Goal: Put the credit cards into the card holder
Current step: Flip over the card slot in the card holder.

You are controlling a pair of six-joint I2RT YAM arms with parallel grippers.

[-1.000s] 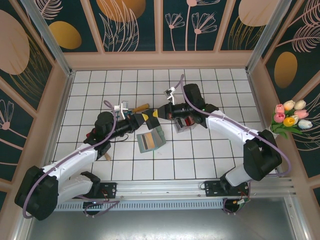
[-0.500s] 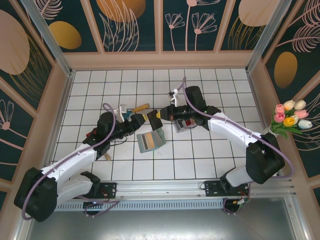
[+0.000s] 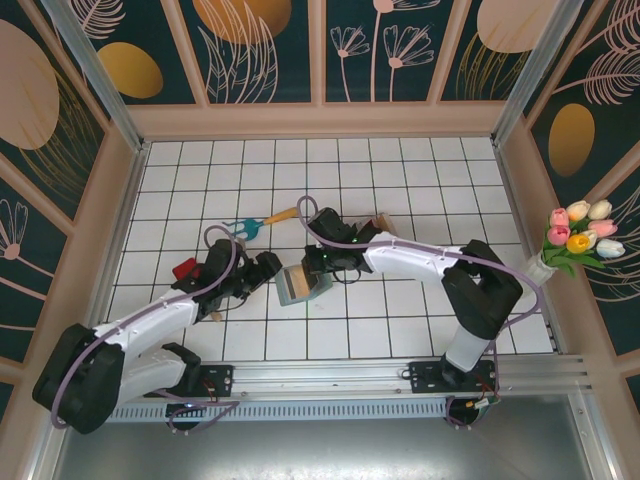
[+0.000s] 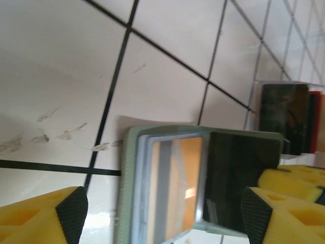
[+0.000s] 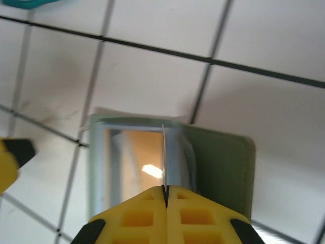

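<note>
The left gripper [image 4: 165, 216] sits low at the left side of the card holder [image 3: 300, 285]. Its yellow fingers are spread wide and closed on nothing. In the left wrist view, one fingertip stands off the holder's left edge and the other hangs over its dark right half, so the holder lies between them unpinched.

The card holder lies flat on the white tiled tabletop [image 3: 400, 330], opened out. One half is a clear window pocket showing orange, with a plain grey-green half beside it.

Directly above the card holder hangs the right gripper [image 5: 165, 195], reaching in from the holder's right side. Its fingers are pressed together on a single credit card [image 5: 163, 152], seen edge-on as a thin line running from the fingertips out across the window pocket.

That is the relation the next move turns on. The card stands on edge right over the pocket, toward the plain half. Insertion therefore looks like the right arm's job, with the left placed to steady the holder. Where the pocket's mouth opens, I cannot tell.

Just beyond the card holder, the left wrist view shows a dark stack with a red edge [image 4: 289, 114], probably more cards. Farther behind the holder lies a teal-headed tool [image 3: 262, 219] with a wooden stick.
</note>
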